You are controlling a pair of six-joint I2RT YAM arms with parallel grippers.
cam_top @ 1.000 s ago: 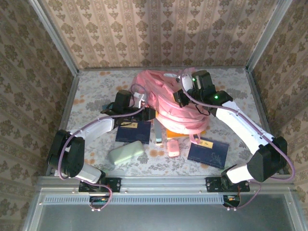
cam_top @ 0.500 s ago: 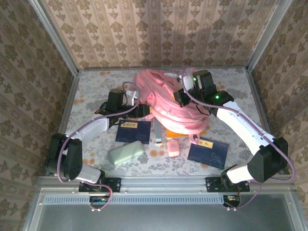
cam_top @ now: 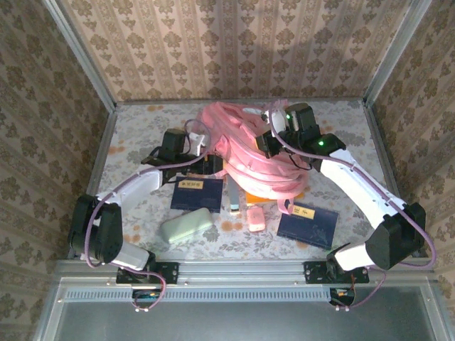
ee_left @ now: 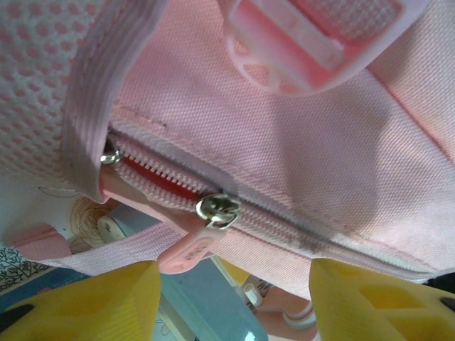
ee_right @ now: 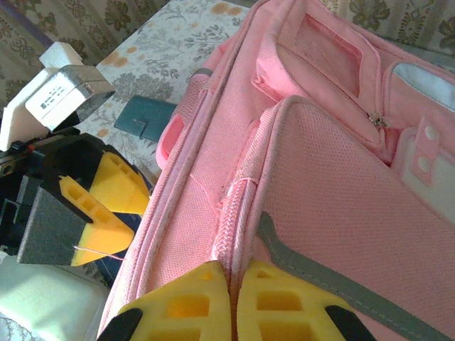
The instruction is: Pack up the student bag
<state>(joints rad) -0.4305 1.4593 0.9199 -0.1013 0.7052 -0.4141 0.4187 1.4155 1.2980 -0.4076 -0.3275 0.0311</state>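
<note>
Left pincer (ee_left: 231, 277) had opened wide off the zip pull (ee_left: 190, 250), zip barely parted, while right pincer (ee_right: 231, 280) stayed shut, apparently pinching a seam of the pink bag (cam_top: 263, 163) lying toward the back of the surface (cam_top: 135, 135), so nothing could go in yet.

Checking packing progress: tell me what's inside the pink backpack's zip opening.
Through the partly open zip of the backpack, only a red sliver shows; pink fabric covers the rest, so any contents are hidden.
</note>
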